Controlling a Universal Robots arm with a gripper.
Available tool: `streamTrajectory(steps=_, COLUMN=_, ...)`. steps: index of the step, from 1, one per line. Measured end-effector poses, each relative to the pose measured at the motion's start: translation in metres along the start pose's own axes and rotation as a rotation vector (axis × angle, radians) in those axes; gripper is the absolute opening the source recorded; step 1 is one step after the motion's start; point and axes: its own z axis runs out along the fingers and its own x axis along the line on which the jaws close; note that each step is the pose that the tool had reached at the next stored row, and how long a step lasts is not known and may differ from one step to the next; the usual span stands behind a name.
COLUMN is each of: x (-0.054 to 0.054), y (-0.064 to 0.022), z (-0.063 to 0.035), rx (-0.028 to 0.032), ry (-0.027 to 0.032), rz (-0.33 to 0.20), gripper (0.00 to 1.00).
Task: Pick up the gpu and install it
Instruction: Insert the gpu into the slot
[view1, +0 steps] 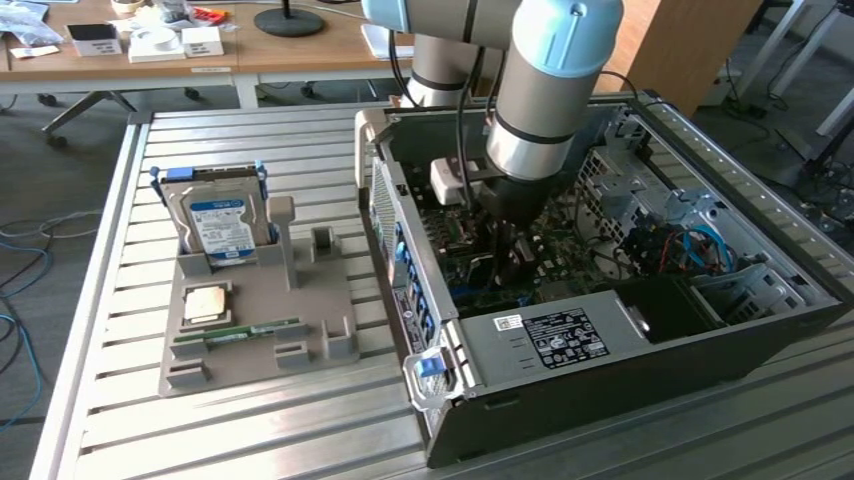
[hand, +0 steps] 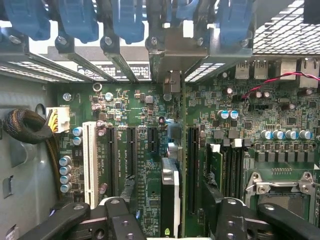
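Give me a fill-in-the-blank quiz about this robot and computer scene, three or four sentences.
1. The gripper is inside the open computer ___.
2. The gpu shows edge-on over the green ___.
3. The hard drive stands upright in the gray holder and has a ___ and white label.
4. In the exterior view, that holder lies to the ___ of the computer.
Missing words: case, motherboard, blue, left.
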Motion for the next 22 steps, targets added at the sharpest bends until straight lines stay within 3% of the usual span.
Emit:
streamTrajectory(steps=10, x=0.000, y=-0.0002, z=-0.0149, rx=0.0002, ry=-0.0004, rz=0.000, gripper=0.64)
streamTrajectory(steps=22, x=-0.001, y=-0.0003, z=-0.0247, rx=0.0005, ry=-0.0003, rz=0.000, gripper=0.64)
